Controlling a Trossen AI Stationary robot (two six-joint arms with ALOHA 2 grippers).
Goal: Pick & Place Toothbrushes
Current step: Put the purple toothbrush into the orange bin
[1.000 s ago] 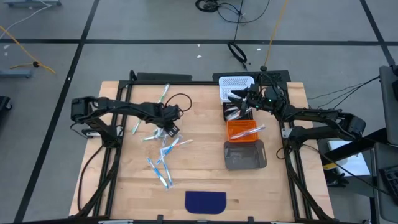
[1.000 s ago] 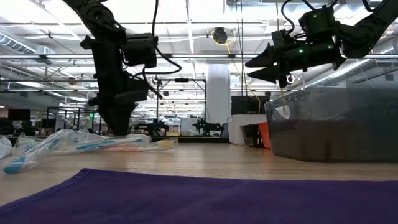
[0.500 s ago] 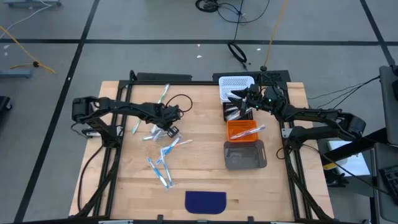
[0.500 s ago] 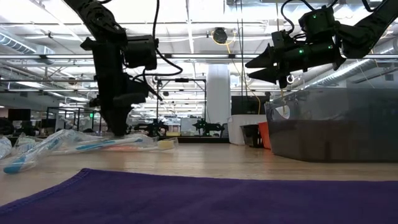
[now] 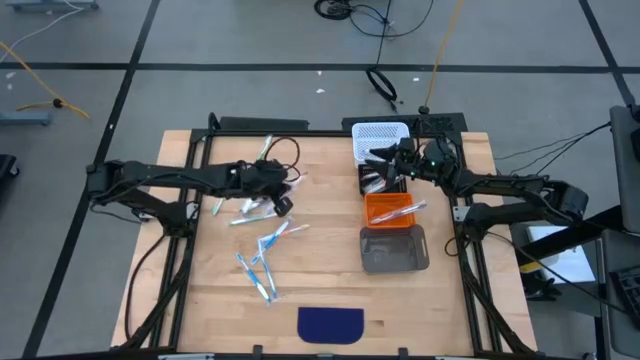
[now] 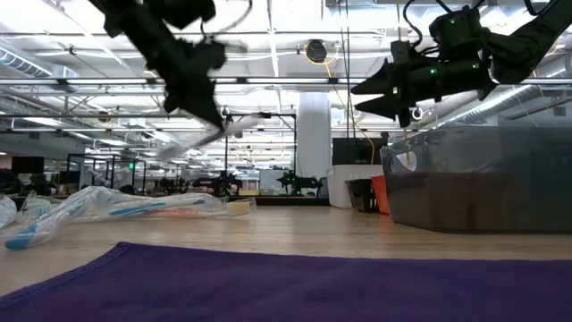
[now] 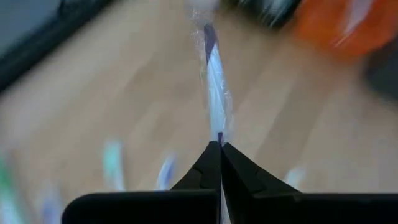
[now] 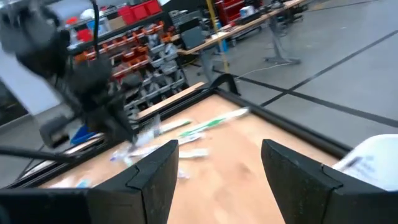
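Toothbrushes (image 5: 262,262) are looking very light and thin, so I think lifting one is easy. Each is wearing a shiny clear wrapper, and that is probably making them slippery and crinkly. I think pinching near the middle of the stick is best, because then the ends are not drooping or swinging.

They are showing up blue, green and white, like little sticks. Most are lying loose on the wooden table (image 5: 320,290), on its left half. A few are already sitting in the orange bin (image 5: 390,212) and the dark bin just beside it.

The left gripper (image 7: 220,147) is hanging above the table with its fingers pressed together, pinching one wrapped toothbrush (image 7: 215,81) near its middle. The brush is sticking out on both sides of the tips.

The right gripper (image 8: 219,169) is waiting above the bins with its fingers spread wide, carrying nothing.
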